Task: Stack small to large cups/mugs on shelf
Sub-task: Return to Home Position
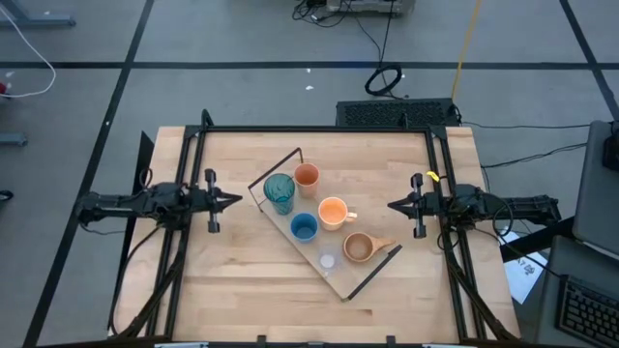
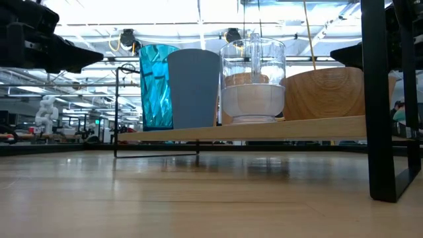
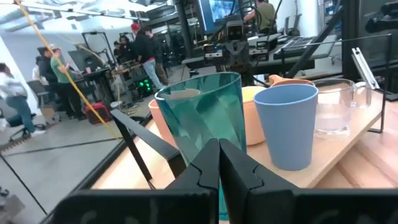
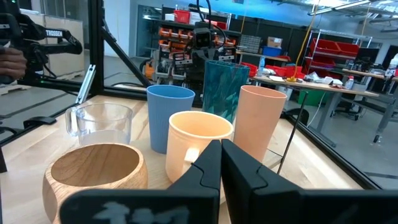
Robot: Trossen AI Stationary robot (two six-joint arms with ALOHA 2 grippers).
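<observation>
Six cups (image 1: 333, 212) on shelf (image 1: 344, 275) in high view, four plain in low view, both jaws pressed together

The left arm (image 1: 145, 203) lies stretched out level on its own side, wrist straight. The left gripper (image 1: 230, 201) points inward toward the other arm, its two fingers (image 3: 202, 171) pressed together tip to tip. The right arm (image 1: 493, 206) mirrors it from the opposite side, also level and straight. The right gripper (image 1: 395, 205) points back at the left one, well apart from it, its fingers (image 4: 239, 168) likewise closed against each other.
</observation>
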